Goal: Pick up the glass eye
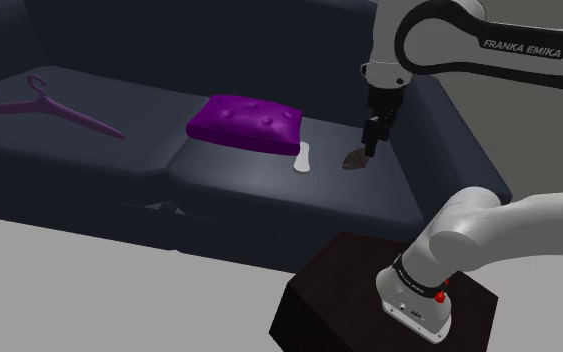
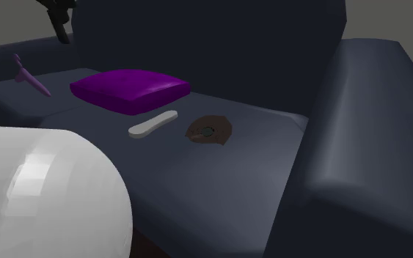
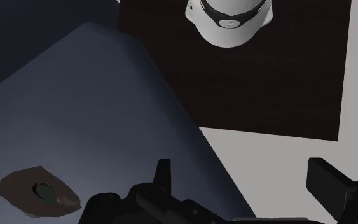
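The glass eye [image 1: 355, 160] looks like a flat brown lump with a small grey-green round spot in its middle. It lies on the right seat of the dark sofa [image 1: 229, 185], beside a white oblong piece [image 1: 303, 158]. The same eye [image 2: 209, 130] is in the second exterior view, and in the wrist view it [image 3: 37, 193] lies off to one side of the fingers. My gripper [image 1: 371, 142] hangs above the eye, a little towards the sofa's right arm. In the wrist view the gripper [image 3: 244, 178] is open with nothing between its fingers.
A purple cushion [image 1: 246, 122] lies in the middle of the sofa next to the white piece. On the left seat is a purple hanger [image 1: 54, 108]. The sofa's right arm [image 2: 359, 146] rises close to the eye. The dark stand [image 1: 384, 315] sits in front of the sofa.
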Controlling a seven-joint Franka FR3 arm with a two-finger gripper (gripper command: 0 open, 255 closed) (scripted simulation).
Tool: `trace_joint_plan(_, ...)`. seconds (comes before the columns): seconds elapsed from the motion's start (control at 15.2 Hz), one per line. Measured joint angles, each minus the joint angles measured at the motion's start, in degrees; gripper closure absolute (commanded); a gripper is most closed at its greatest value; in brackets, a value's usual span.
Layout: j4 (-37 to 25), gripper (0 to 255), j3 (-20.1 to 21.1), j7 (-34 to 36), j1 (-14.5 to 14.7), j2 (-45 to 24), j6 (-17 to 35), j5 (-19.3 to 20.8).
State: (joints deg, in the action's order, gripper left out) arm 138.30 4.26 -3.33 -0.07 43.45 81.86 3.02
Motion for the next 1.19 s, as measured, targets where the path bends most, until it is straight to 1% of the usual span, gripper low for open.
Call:
trace_joint_plan(0.13, 0.4, 0, -0.5, -0.9, -0.1, -0.2, 0.5, 0.6)
trace_joint_plan(0.46, 3.8, 0, -5.0, -8.9, -0.9, -2.8, 6.2, 6.6)
trace_joint_plan(0.86, 6.2, 0, -10.8, -18.6, -2.5, -9.1, 15.3, 14.2)
trace_joint_plan(1.19, 4.9, 0, -15.2, -26.0, -3.8, -16.6, 22.7, 19.7)
